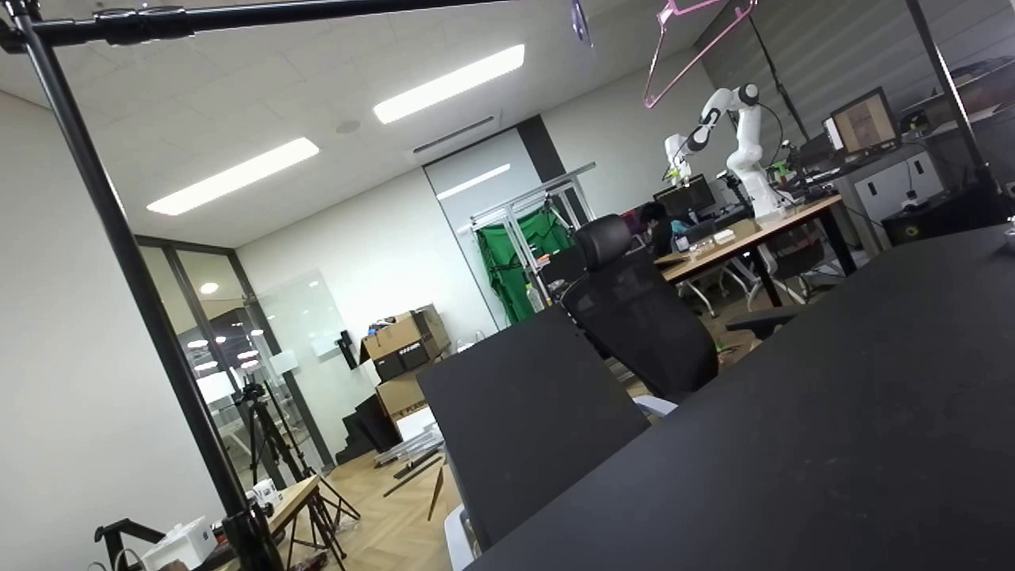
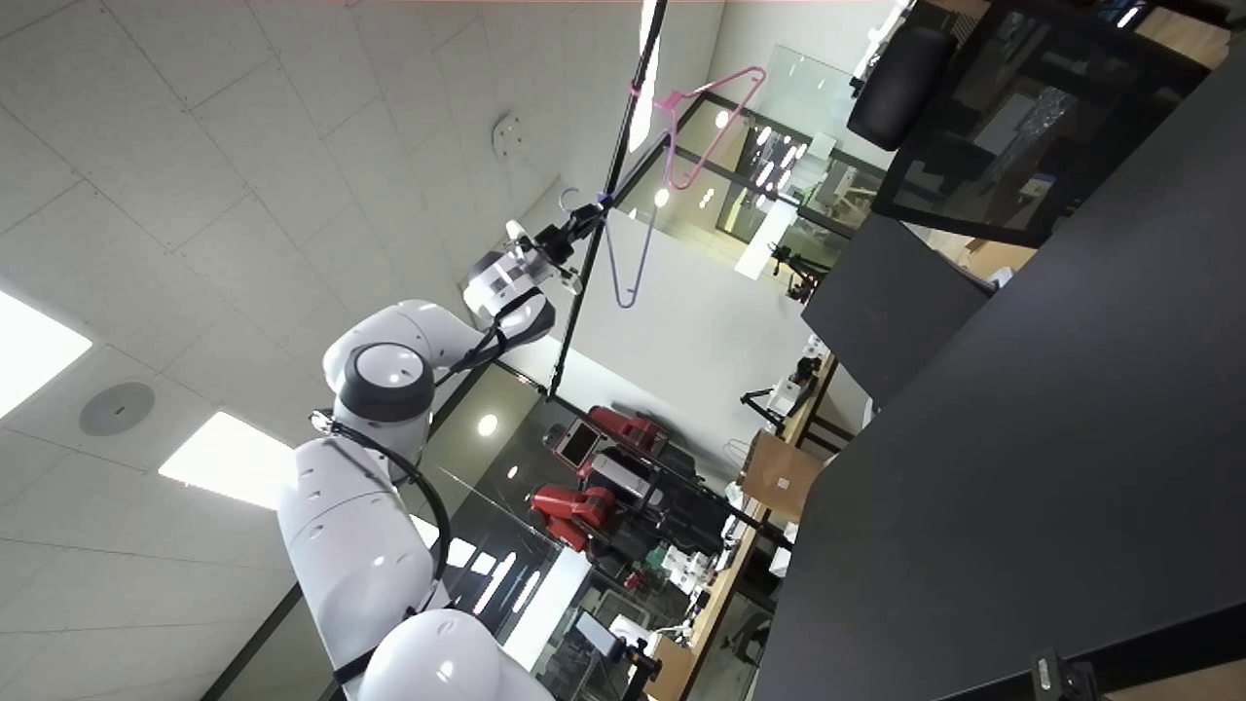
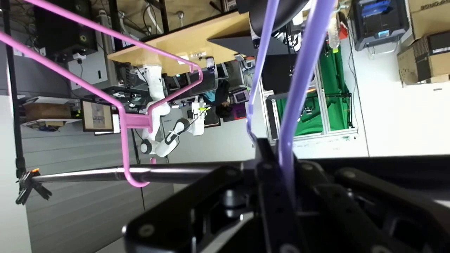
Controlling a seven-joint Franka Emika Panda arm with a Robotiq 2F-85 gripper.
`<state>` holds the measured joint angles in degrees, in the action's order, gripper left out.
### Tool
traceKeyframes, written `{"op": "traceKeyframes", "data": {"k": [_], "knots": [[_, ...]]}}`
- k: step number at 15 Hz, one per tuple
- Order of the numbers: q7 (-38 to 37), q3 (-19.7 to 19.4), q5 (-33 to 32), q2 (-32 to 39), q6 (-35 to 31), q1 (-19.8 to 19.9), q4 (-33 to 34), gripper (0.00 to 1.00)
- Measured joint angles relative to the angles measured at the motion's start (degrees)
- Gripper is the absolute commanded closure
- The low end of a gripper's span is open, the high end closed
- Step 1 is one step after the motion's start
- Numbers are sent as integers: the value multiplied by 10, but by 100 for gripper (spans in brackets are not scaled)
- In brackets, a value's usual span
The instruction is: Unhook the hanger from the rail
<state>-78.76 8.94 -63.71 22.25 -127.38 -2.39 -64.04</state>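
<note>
The thin lavender hanger [image 2: 627,303] is at the rail [image 2: 574,321] in an exterior view. My gripper [image 2: 596,212] is shut on it near its neck. Its small hook shows up and left of the rail there and looks apart from it; I cannot tell the depth. In the wrist view, the hanger [image 3: 305,66] has one wire between the fingers of my gripper [image 3: 277,151], and the rail [image 3: 182,174] runs just behind them. In an exterior view only a sliver of the hanger [image 1: 581,22] shows at the top edge, near the rail [image 1: 317,9]; the gripper is out of that view.
A pink hanger [image 3: 139,121] hangs on the rail beside the lavender one; it shows in both exterior views [image 1: 650,101] [image 2: 674,100]. A black upright pole [image 1: 129,254] bears the rail. A black table [image 2: 1022,389] stands below. A black chair [image 1: 642,309] stands behind it.
</note>
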Motion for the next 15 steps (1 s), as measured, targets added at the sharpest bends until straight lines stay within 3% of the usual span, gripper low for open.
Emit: {"op": "traceKeyframes", "data": {"k": [4, 8, 12, 15], "knots": [[76, 22, 120, -51, 13, 18, -66, 98], [140, 39, 241, -125, 34, 40, -187, 98], [141, 6, 263, -172, 42, 21, -325, 98], [95, -24, 207, -180, 18, 11, -424, 98]]}}
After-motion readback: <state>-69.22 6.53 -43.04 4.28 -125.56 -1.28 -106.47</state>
